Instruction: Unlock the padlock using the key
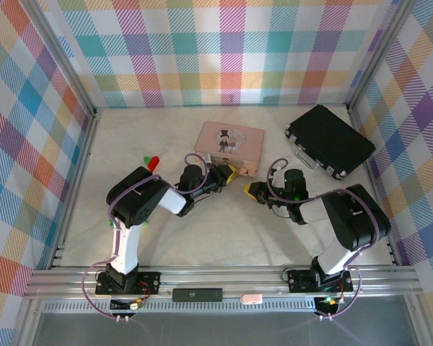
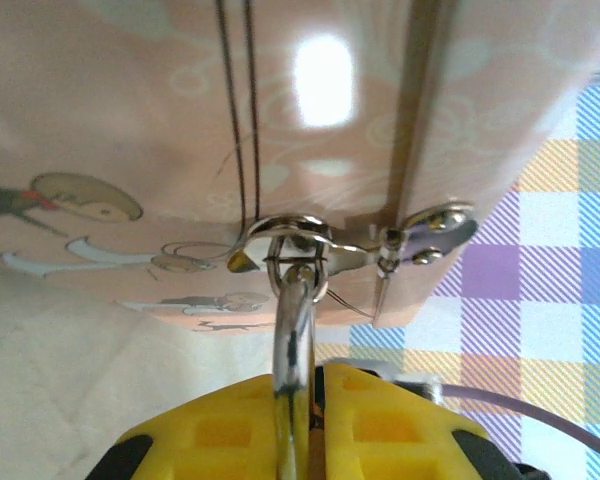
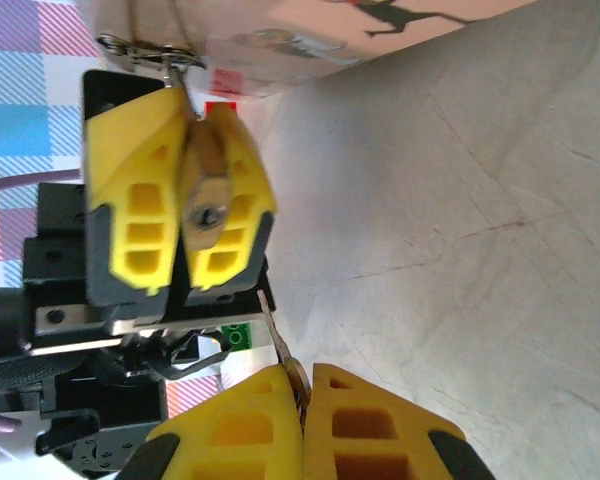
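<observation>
My left gripper (image 1: 232,173) is shut on the padlock (image 3: 208,195), a small brass body pinched between its yellow fingers (image 3: 130,190), with the keyhole end facing the right wrist camera. The padlock's silvery shackle (image 2: 293,325) runs up from the left gripper (image 2: 315,385) through the clasp ring (image 2: 290,235) on the pink picture-lid box (image 1: 229,146). My right gripper (image 1: 251,190) is shut on the key (image 3: 278,335). The key's thin blade sticks out from the right gripper (image 3: 305,385) toward the padlock, a short gap away and slightly off to its side.
A black case (image 1: 330,140) lies at the back right. Red and green bricks (image 1: 153,161) sit left of the box, behind the left arm. Plaid walls enclose the table (image 1: 224,231) on three sides.
</observation>
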You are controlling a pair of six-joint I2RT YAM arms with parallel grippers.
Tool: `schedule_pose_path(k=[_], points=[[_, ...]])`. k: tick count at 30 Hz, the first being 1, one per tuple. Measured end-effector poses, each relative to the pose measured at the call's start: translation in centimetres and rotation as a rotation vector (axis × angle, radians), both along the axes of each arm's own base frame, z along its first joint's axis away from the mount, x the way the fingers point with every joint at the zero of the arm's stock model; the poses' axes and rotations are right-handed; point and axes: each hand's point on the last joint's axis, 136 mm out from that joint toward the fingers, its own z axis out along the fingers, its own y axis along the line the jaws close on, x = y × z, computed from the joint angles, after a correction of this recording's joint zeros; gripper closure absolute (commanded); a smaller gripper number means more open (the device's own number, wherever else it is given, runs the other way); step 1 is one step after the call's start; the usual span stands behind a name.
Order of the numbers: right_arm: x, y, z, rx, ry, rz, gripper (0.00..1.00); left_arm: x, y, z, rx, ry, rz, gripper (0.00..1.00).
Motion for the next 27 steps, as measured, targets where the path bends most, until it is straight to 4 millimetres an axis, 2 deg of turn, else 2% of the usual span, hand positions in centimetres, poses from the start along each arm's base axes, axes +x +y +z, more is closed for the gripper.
schedule_pose_path(k=[5, 16, 27], points=[[0.6, 0.6, 1.1, 0.038, -0.042, 0.001, 1.00, -0.1, -0.1, 2.1, -0.028, -0.040, -0.009, 1.00], [1.0, 1.8, 2.7, 0.061, -0.098, 0.023, 1.00, -0.2, -0.1, 2.1, -0.019, -0.050, -0.013, 1.00], [1.4, 1.6, 2.9, 0.058, -0.111, 0.002, 1.00, -0.5, 0.0, 1.7, -0.007, -0.050, -0.021, 1.00]])
